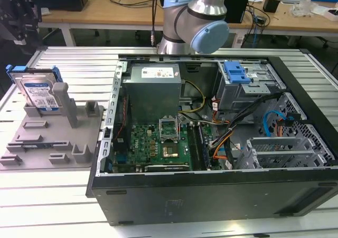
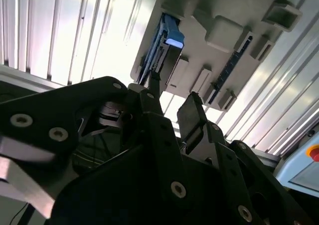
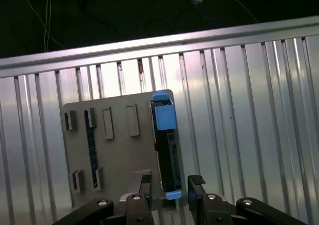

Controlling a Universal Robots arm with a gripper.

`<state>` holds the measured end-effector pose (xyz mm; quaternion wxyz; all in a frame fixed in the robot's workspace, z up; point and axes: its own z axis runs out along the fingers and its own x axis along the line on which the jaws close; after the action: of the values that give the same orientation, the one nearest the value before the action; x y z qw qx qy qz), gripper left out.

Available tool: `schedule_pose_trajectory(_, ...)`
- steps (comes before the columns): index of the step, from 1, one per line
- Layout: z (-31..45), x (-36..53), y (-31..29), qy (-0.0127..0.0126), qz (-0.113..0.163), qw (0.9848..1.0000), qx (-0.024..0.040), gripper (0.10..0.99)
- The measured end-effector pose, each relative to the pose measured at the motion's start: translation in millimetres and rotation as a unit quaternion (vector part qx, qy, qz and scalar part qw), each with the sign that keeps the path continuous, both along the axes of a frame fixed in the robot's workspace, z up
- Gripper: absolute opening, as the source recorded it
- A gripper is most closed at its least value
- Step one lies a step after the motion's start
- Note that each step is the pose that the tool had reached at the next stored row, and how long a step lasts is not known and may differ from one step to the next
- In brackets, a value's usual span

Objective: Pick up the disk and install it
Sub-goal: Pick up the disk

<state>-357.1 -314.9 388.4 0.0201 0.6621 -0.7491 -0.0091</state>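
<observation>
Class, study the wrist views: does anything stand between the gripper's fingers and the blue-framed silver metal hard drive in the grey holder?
Nothing visible does. The gripper, fingers open, is apart from the blue-framed silver metal disk, standing on edge in the grey plastic holder; the space between is free.

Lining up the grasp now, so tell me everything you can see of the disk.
The disk is a flat silver metal drive with a white-and-blue label, framed by a bright blue plastic carrier. It stands on edge, slightly tilted, in the grey holder at the exterior view's left. The open gripper hangs apart from it.
</observation>
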Motion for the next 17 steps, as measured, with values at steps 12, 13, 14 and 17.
schedule_pose_trajectory(12, -3.1, -2.9, 1.8, -0.0007, 0.054, 0.9986, -0.0032, 0.42)
schedule_pose_trajectory(13, -3.4, -4.3, 1.8, -0.002, 0.054, 0.9986, -0.0033, 0.42)
schedule_pose_trajectory(14, -3.8, -7.4, 1.7, -0.0048, 0.054, 0.9985, -0.0034, 0.42)
schedule_pose_trajectory(17, -5.0, -19.5, 1.7, -0.0112, 0.054, 0.9985, -0.0037, 0.42)
